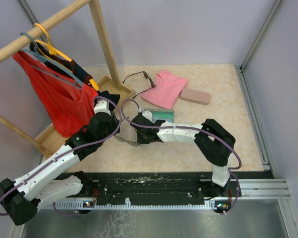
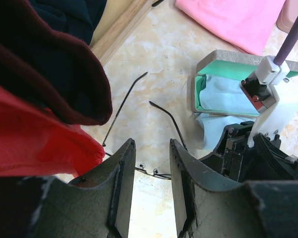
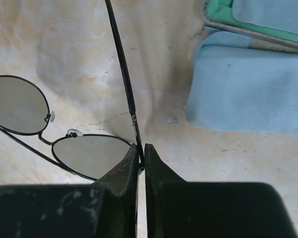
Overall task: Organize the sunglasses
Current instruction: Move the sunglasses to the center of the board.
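Right tool (image 3: 141,148) pinches a pair of sunglasses (image 3: 84,153) by one slim arm on the table (image 1: 213,129).

The tool's two fingers are closed tight on the dark wire arm close to its hinge. The glasses lie unfolded near the middle of the table, lenses to the left of the tool. They sit just near and left of an open case (image 1: 159,115) with a green lining, and one light-blue cloth (image 3: 248,89) lies in the case and another on the table against its near edge. The left tool (image 2: 152,144) hangs over the same pair with its fingers partly apart and nothing between them. A second pair of sunglasses (image 1: 149,79) rests at the far side, beside a pink cloth (image 1: 165,88), with a closed pink case (image 1: 195,95) to the right.
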